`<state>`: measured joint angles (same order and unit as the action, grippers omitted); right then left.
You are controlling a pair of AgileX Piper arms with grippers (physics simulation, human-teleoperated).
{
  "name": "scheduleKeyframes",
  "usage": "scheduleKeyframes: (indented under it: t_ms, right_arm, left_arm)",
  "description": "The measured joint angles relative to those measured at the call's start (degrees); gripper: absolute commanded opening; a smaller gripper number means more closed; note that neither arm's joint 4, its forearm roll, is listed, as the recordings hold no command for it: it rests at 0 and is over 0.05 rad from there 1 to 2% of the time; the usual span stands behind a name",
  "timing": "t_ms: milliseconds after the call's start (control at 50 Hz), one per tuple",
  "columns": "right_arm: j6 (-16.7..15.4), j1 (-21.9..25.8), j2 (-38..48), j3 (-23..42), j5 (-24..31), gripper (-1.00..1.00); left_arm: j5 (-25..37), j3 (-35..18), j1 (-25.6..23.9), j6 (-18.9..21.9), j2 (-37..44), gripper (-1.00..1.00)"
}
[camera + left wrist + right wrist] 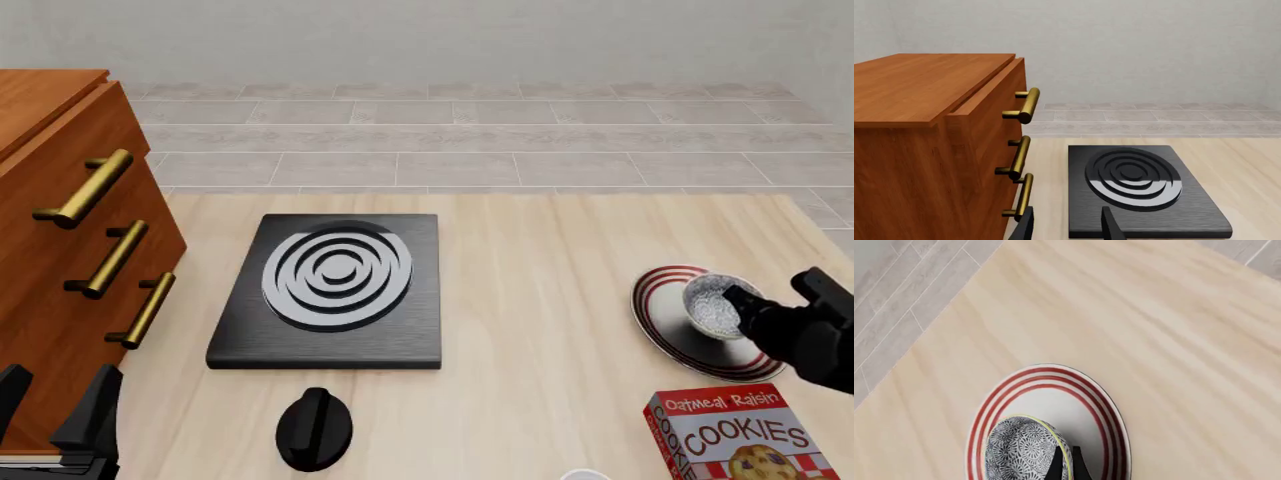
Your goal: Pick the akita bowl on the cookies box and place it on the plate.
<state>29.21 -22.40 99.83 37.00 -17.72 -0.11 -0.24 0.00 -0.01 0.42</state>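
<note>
The akita bowl, speckled black on white, is over the red-ringed plate at the table's right side. My right gripper is shut on the bowl's rim. I cannot tell whether the bowl touches the plate. The red cookies box lies nearer the front edge, with nothing on top of it. My left gripper stands open and empty at the front left, beside the cabinet.
A black stove burner with grey rings sits mid-table, its black knob in front of it. A wooden cabinet with brass handles stands at the left. A small white object peeks in at the front edge.
</note>
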Motion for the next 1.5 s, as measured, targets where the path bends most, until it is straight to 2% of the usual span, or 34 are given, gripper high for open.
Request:
scheduleKeyframes:
  t_ms: [840, 860, 1500]
  right_arm:
    - [0.6, 0.1, 2.1, -0.7, -2.9, -1.00]
    - [0.7, 0.1, 2.1, -0.8, -3.0, 1.00]
    - [2.5, 1.5, -2.1, -2.4, -2.1, 1.00]
  left_arm:
    - [0.0, 0.0, 0.0, 0.0, 0.0, 1.00]
    - [0.0, 0.0, 0.0, 0.0, 0.0, 1.00]
    - [0.0, 0.0, 0.0, 0.0, 0.0, 1.00]
